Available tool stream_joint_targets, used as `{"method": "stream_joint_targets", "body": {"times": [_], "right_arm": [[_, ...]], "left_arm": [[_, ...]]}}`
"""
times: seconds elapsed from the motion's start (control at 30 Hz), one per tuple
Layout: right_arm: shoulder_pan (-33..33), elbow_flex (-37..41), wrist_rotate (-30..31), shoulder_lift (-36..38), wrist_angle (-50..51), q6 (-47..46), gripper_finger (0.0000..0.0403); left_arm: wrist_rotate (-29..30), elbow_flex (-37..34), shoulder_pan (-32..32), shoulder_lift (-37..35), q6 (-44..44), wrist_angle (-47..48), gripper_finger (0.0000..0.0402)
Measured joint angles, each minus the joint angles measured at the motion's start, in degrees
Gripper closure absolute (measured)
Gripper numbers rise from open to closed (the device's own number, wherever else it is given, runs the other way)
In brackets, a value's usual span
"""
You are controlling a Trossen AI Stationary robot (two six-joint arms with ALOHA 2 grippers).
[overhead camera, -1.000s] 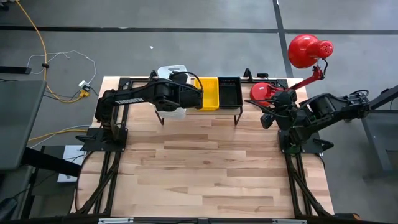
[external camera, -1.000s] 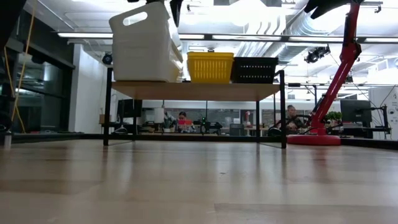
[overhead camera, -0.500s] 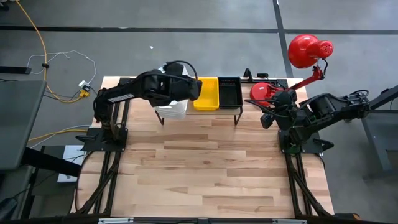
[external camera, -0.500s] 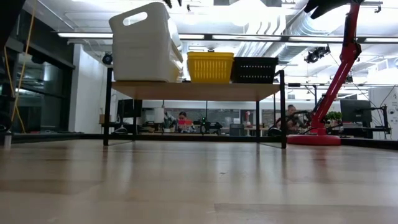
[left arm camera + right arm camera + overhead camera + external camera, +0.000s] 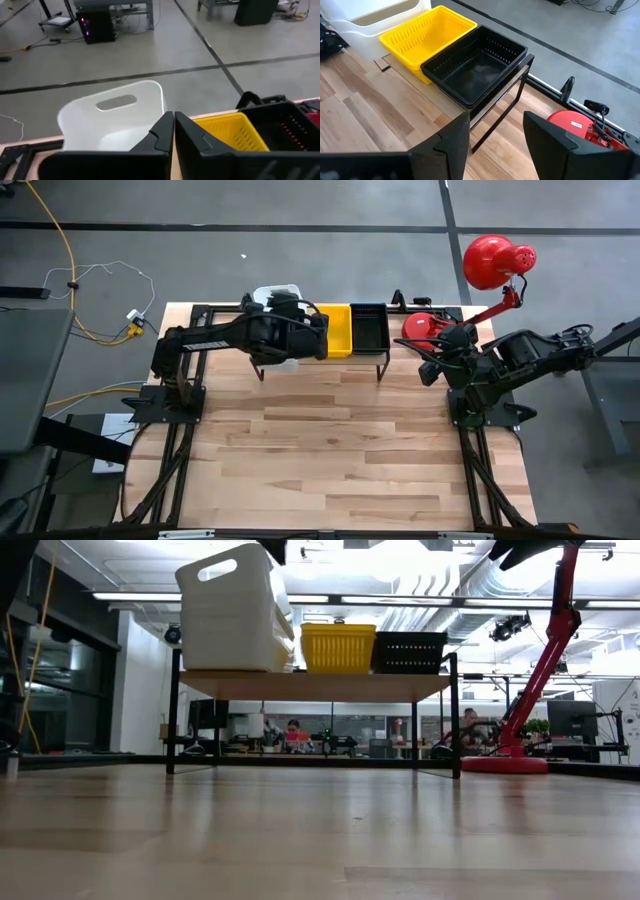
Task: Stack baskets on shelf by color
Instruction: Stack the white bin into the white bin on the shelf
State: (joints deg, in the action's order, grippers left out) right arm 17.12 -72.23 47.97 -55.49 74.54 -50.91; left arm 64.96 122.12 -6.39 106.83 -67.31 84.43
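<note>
High view: I see wood table point(image 5: 330, 450) on grey floor, red lamp point(image 5: 495, 260) right of shelf point(image 5: 315, 685). On shelf: white baskets point(image 5: 232, 610) left end, tilted; yellow baskets point(image 5: 427, 37) middle, black baskets point(image 5: 475, 67) right end, long axes across plank, top ones empty. Left gripper point(image 5: 173, 131) above white baskets, fingers together, holding nothing. Right gripper point(image 5: 496, 132) right of shelf, fingers apart.

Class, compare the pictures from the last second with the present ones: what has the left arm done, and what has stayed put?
The left gripper has closed its fingers; it holds nothing. The arm rose a little and turned its wrist above the white baskets, which are tilted and have not shifted. The yellow baskets, the black baskets and the open right gripper, waiting at the table's right edge, are unchanged.
</note>
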Motion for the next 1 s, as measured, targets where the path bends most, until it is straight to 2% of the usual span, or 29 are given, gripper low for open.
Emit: {"method": "stream_joint_targets", "body": {"times": [0.4,0.63,1.0], "right_arm": [[0.0,0.0,-0.1,0.0,0.0,-0.1,0.0231],[0.0,0.0,-0.1,0.0,0.0,-0.1,0.0231],[0.0,0.0,-0.4,0.0,0.0,-0.3,0.0231]], "left_arm": [[0.2,-1.8,-2.1,0.0,0.9,-2.1,0.0401],[-3.1,-1.8,-3.4,1.1,2.5,-4.8,0.0401],[-4.3,-1.9,-3.4,4.2,2.1,-6.3,0.0401]]}}
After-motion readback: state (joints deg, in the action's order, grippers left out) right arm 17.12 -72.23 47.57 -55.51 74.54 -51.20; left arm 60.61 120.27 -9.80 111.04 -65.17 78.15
